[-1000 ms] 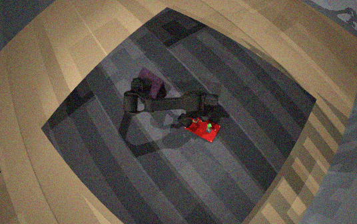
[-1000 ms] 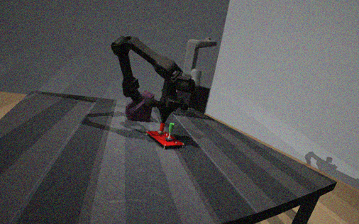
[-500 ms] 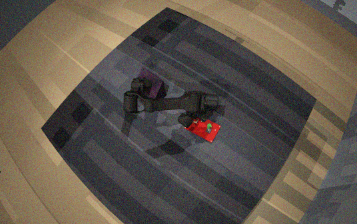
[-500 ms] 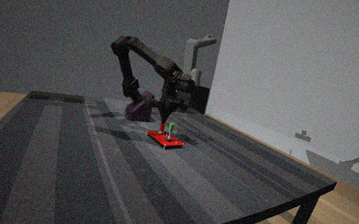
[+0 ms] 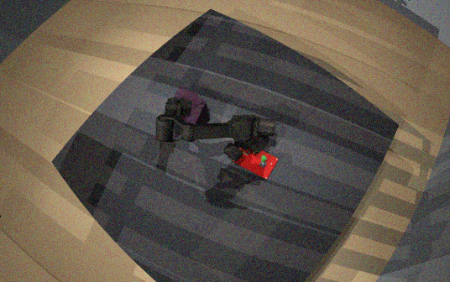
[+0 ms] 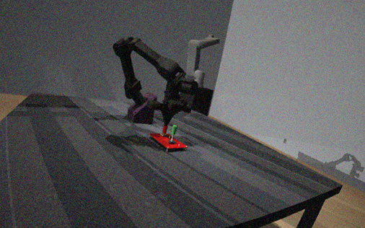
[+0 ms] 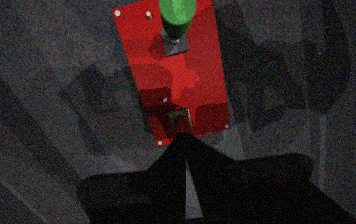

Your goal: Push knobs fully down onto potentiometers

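Note:
The red circuit board (image 5: 253, 168) (image 6: 162, 140) (image 7: 212, 75) stands on short legs. The green knob (image 5: 264, 159) (image 6: 174, 129) (image 7: 177, 10) is high on its shaft, with bare shaft showing above its dark potentiometer (image 7: 172, 47). The red knob (image 6: 164, 130) stands upright at the board's arm side, low over its potentiometer; any small gap under it is too small to tell. My gripper (image 6: 165, 125) (image 7: 183, 137) is shut with nothing between its fingers. Its tips are right at the red knob's top in the exterior view. In the wrist view the fingers hide the red knob.
The arm's purple base (image 5: 190, 105) (image 6: 142, 111) stands behind the board. The green knob rises beside the gripper on the board's far half. Small pale pins (image 7: 148, 14) stick up from the board. Dark arm shadows fall across the table (image 5: 294, 235) (image 6: 111, 197).

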`<state>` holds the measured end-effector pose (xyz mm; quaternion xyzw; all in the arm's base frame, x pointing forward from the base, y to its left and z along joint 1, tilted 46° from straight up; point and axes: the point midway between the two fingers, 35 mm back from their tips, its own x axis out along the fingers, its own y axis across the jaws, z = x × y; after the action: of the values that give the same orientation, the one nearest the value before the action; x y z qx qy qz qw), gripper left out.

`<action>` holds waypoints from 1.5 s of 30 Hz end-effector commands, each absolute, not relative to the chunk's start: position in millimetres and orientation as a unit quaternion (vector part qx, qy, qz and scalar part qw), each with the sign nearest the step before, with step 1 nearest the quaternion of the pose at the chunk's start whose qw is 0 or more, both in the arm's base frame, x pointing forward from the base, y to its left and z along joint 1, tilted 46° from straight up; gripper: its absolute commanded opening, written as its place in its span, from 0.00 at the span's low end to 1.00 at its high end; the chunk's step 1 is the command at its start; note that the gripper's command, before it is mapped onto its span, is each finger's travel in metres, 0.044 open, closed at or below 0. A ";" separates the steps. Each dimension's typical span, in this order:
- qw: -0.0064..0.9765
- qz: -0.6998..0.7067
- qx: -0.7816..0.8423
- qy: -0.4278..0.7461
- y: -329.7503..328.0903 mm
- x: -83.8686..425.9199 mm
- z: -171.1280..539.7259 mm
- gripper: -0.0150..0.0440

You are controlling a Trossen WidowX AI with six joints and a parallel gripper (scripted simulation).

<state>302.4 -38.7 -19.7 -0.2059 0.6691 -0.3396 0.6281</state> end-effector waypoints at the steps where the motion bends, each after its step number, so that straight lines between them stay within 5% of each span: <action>1: 0.626 -0.345 -0.203 0.669 -45.2 302.9 -23.6 0.25; 38: 0.626 -0.344 -0.202 0.669 -27.8 306.3 -6.7 0.25; 45: 0.625 -0.344 -0.206 0.670 -32.3 305.1 -10.3 0.57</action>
<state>305.0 -32.0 -9.9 -0.2054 0.6701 -0.3441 0.6247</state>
